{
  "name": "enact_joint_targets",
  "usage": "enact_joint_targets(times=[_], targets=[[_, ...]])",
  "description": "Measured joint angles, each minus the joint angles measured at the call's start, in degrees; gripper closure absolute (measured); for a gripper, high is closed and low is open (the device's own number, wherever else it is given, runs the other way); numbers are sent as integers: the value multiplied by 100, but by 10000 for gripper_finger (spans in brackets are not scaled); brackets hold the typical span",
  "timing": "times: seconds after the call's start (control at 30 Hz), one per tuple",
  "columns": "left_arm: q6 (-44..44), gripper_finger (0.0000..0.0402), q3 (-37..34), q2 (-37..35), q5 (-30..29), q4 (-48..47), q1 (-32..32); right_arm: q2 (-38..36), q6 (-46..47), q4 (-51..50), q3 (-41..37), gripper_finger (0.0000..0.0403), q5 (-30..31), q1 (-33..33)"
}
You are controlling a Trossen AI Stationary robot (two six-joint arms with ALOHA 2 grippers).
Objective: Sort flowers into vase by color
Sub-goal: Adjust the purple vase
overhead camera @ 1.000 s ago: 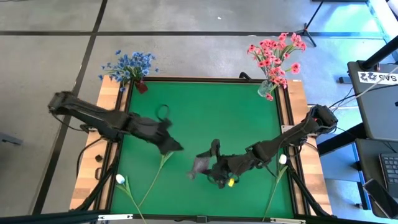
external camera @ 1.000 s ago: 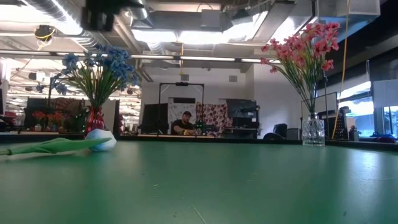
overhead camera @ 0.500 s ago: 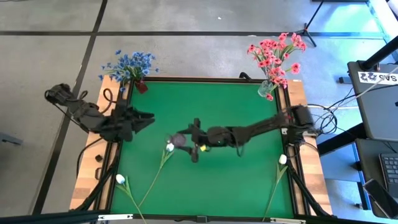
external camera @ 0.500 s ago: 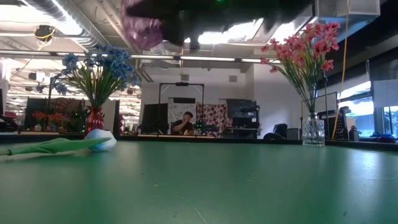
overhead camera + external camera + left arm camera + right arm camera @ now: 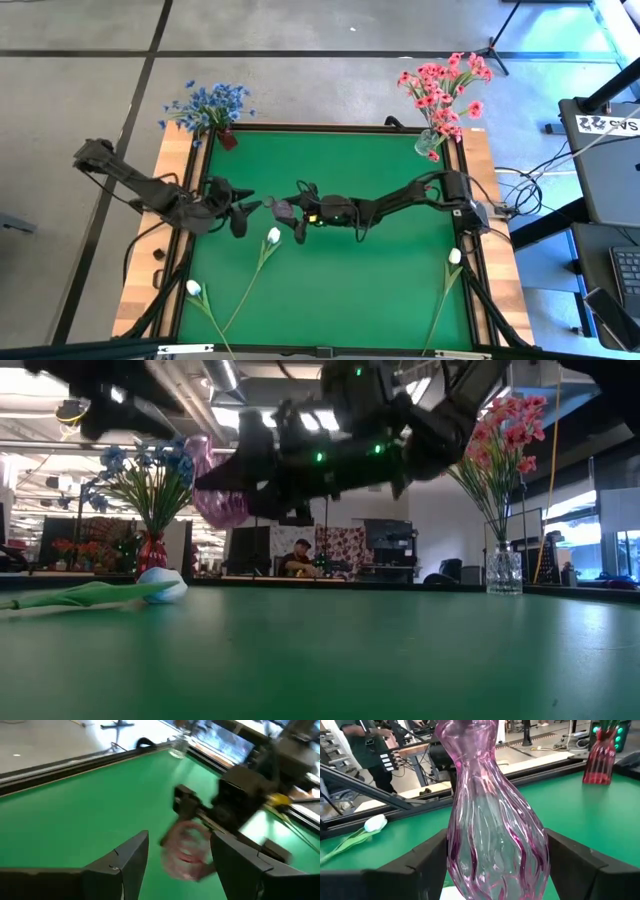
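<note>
My right gripper (image 5: 290, 212) reaches across the green table and is shut on a pink ribbed glass vase (image 5: 492, 820), held in the air over the table's left middle. My left gripper (image 5: 243, 210) is open just left of the vase, its fingers (image 5: 131, 856) pointing at the vase (image 5: 186, 851) without touching it. A white bud (image 5: 272, 236) lies on the mat below them, its stem running toward the near left. Two more white sprigs lie at the near left (image 5: 193, 288) and near right (image 5: 454, 256). Blue blooms (image 5: 208, 105) stand in a red vase, pink blooms (image 5: 442, 85) in a clear vase. My right gripper pinches the vase's wide belly (image 5: 460, 870) between its two fingers (image 5: 422, 865), one on each side. The fingers come about level from the table's right and lie along the vase. The neck (image 5: 467, 732) points away from the wrist, and the vase is lifted clear of the table.
The red vase (image 5: 228, 140) stands at the far left corner and the clear vase (image 5: 432, 143) at the far right corner. The table has wooden side rails (image 5: 165, 220). A person sits at a desk in the room behind (image 5: 298, 560).
My right gripper has carried the pink vase from the near middle toward the table's left and far edges, stretching out across the mat. My left gripper has drawn back from the white bud toward the table's left edge, then come a little toward the vase.
</note>
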Motion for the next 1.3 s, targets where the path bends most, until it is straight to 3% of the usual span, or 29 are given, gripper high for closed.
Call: enact_joint_targets(times=[0.27,0.43,0.6,0.8,1.13,1.3], targets=[[452,193,-2060,-281,439,2722,211,366,44,531,-4,123,-174,-190],[1591,193,-2712,-208,-229,4090,265,366,44,829,0,121,-392,-266],[2224,193,-3163,-22,-126,5408,678,366,21,762,-2,122,-476,-290],[2484,193,-3018,192,752,5898,1116,366,130,789,-2,119,-478,-308],[2567,193,-3003,234,1316,5925,1062,366,145,776,-2,120,-465,-412],[2844,193,-3000,264,1112,6071,1224,366,109,815,-1,121,-576,-401]])
